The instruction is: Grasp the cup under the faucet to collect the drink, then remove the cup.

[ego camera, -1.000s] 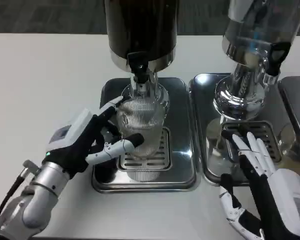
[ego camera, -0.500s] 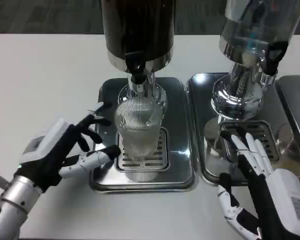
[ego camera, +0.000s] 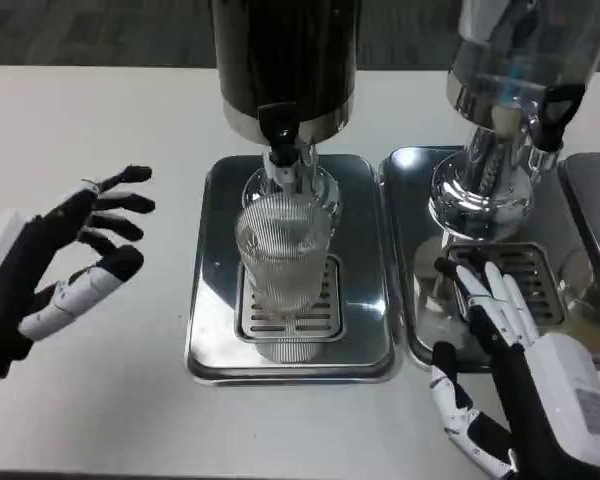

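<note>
1. Withdrawn since a second ago: left hand (ego camera: 55, 265) has let go of the cup (ego camera: 283, 255) and sits well to its left, fingers spread, holding nothing.
2. Cup stands alone on the drip tray (ego camera: 212, 340) grate, under the dark dispenser's faucet (ego camera: 279, 130), placed to catch the pour.
3. Right hand (ego camera: 520, 365) is held open above the neighbouring tray (ego camera: 405, 180), holding nothing.
4. White table (ego camera: 100, 120); grey carpet behind it.

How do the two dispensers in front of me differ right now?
The left dispenser has a dark body; the right dispenser has a clear body. A ribbed glass cup stands under the left dispenser's faucet; none stands under the right dispenser's faucet. The left hand is open and apart from the left dispenser's tray; the right hand reaches over the right dispenser's tray. Both have black tap handles and steel drip trays.
</note>
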